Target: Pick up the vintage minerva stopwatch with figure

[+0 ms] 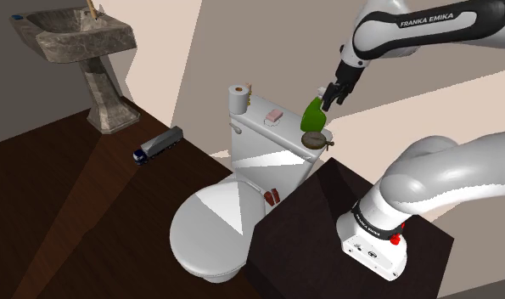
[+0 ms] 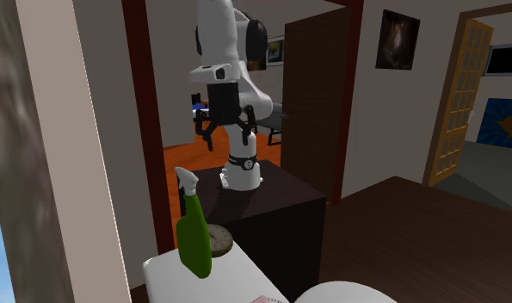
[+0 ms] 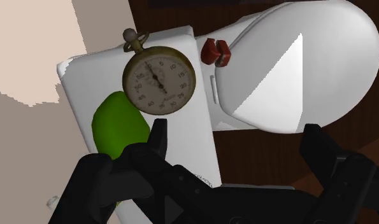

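The gripper (image 3: 235, 130) hangs open and empty above the stopwatch (image 3: 159, 76) — apparently not touching it. A green bottle (image 3: 118, 124) stands just beside the watch.

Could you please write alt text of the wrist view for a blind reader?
A round stopwatch lies face-up on a white toilet tank, beside a green bottle. The open black gripper hovers over them.

stopwatch (image 3: 159, 76): dull brass-like metal; toilet lid (image 3: 321, 51): smooth gloss; floor (image 1: 55, 212): dark wood; sink (image 1: 72, 38): rough stone
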